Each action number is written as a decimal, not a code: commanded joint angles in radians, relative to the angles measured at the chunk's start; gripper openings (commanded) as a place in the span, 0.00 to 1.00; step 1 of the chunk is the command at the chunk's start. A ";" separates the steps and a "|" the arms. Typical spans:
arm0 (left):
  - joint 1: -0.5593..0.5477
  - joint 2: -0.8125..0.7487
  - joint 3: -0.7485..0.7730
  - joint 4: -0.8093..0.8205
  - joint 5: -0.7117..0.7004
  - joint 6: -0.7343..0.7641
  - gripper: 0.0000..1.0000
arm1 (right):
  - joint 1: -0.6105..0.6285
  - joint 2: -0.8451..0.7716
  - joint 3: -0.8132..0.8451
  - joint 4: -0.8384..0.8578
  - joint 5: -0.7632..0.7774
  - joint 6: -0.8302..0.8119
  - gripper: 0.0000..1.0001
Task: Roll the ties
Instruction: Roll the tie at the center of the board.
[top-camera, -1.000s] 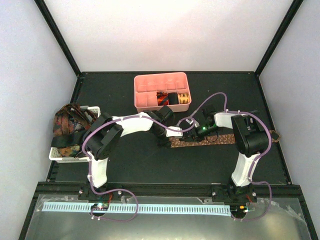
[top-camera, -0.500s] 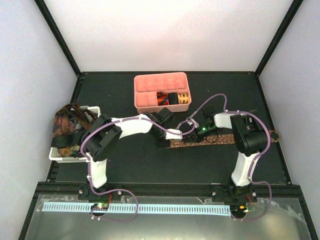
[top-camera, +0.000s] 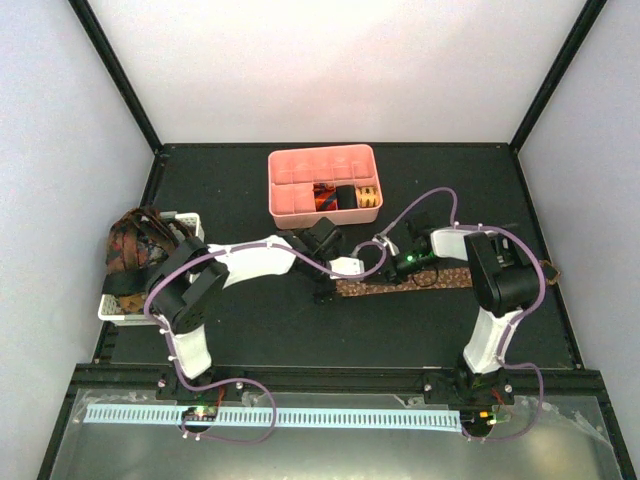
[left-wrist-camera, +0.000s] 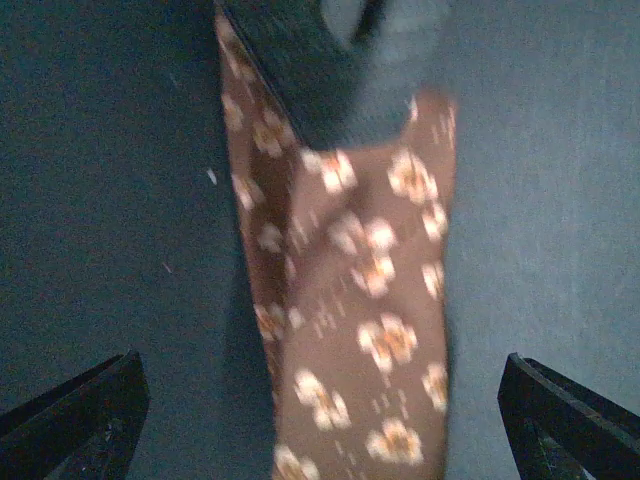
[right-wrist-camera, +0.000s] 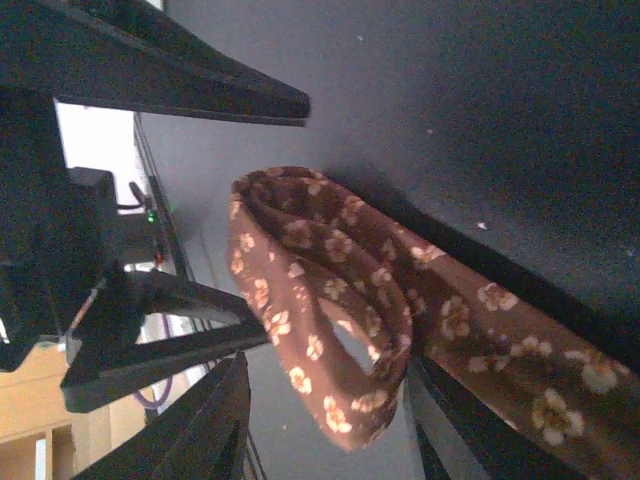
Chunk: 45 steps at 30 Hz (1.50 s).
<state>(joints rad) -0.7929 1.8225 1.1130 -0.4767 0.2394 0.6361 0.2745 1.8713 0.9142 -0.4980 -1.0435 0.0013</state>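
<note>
left gripper (left-wrist-camera: 322, 357) has sprung wide apart over the brown tie (top-camera: 400, 283) near the pink tray (top-camera: 320, 152); right gripper (right-wrist-camera: 275, 240) straddles its first curl, hold unclear; rolling just begun, regrasp likely next.

Left end effector (left-wrist-camera: 320, 420) gapes wide; right end effector (right-wrist-camera: 270, 240) partly parted.

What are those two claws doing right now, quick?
Left gripper: open, above the brown tie.
Right gripper: open around the tie's folded end, not pinching it.
</note>
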 joint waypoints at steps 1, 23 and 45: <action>-0.010 0.003 0.032 0.124 0.081 -0.063 0.99 | -0.055 -0.110 -0.025 0.001 -0.050 -0.006 0.47; -0.052 0.180 0.082 0.166 0.140 -0.084 0.55 | -0.186 -0.185 -0.073 0.039 -0.028 0.017 0.50; 0.105 -0.206 -0.415 0.757 0.254 -0.337 0.99 | -0.013 -0.095 -0.055 0.053 0.037 0.018 0.50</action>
<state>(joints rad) -0.7097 1.6512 0.7723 0.0559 0.4484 0.3866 0.2264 1.7416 0.8330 -0.4473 -1.0466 0.0311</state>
